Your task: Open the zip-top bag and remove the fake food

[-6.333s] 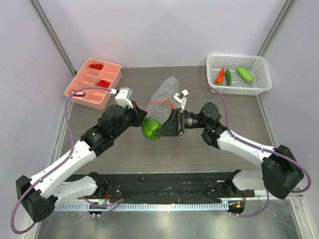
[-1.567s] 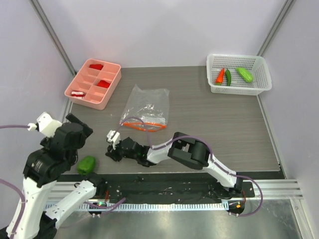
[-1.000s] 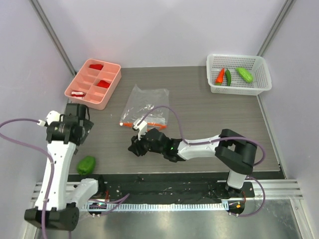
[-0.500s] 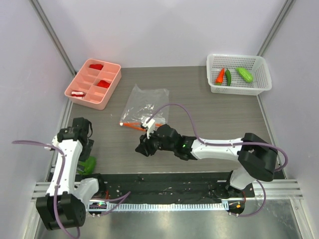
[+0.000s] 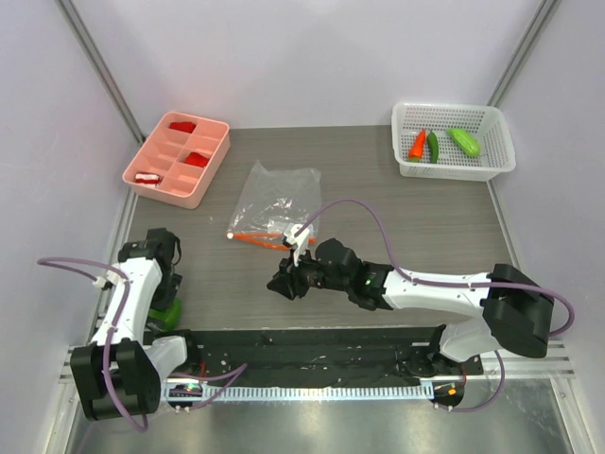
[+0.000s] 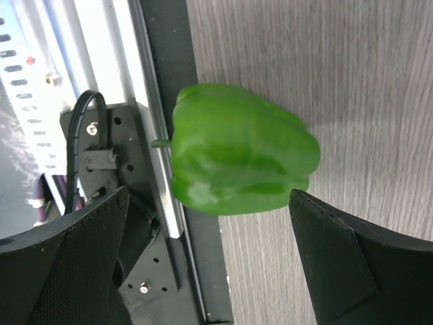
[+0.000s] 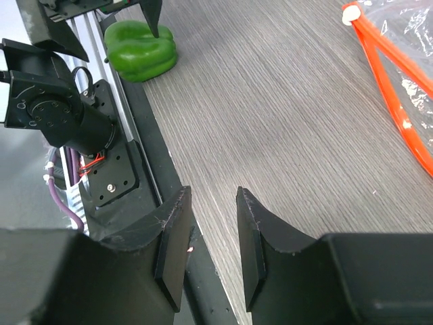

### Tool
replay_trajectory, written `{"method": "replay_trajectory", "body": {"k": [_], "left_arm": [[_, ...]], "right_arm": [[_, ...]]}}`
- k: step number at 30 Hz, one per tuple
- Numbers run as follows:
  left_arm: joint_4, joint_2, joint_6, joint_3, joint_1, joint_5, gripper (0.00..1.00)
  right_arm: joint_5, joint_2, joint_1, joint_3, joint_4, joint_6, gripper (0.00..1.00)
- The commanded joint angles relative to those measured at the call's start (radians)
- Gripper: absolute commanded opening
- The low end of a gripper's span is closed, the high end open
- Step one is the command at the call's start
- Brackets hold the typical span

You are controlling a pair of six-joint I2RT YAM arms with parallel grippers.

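Your left gripper point(image 6: 206, 200) gaped wide over the stubby green plastic pepper point(image 6: 237, 149) at the near-left corner, your right gripper point(image 7: 211, 198) narrowly apart, near the clear crinkly zip-top bag point(image 5: 279, 194).

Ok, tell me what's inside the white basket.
Three pieces lie in the white basket: an orange-red carrot, a dark green chili and a light green piece. Anything beneath them is hidden.

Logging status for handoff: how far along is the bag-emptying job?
Done: the bag lies open and looks empty; three vegetables sit in the basket. In hand: left gripper open over the pepper by the near edge of the table; right gripper empty. Left: probably just moving the pepper to the basket.
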Motion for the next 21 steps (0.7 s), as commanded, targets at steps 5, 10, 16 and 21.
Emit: {"method": "replay_trajectory", "body": {"k": [5, 10, 16, 21], "left_arm": [[0.155, -0.057, -0.003, -0.054, 0.012, -0.073, 1.0], [0.209, -0.048, 0.015, -0.074, 0.012, -0.086, 1.0], [0.24, -0.022, 0.018, -0.103, 0.013, -0.072, 0.88], [0.221, -0.057, 0.04, -0.085, 0.013, -0.075, 0.75]], "right_arm": [[-0.001, -0.062, -0.005, -0.013, 0.022, -0.019, 0.39], [0.011, -0.087, -0.004, -0.031, 0.018, -0.022, 0.39], [0.012, -0.102, -0.004, -0.038, 0.007, -0.022, 0.39], [0.037, -0.116, -0.005, -0.056, -0.001, -0.025, 0.4]]}}
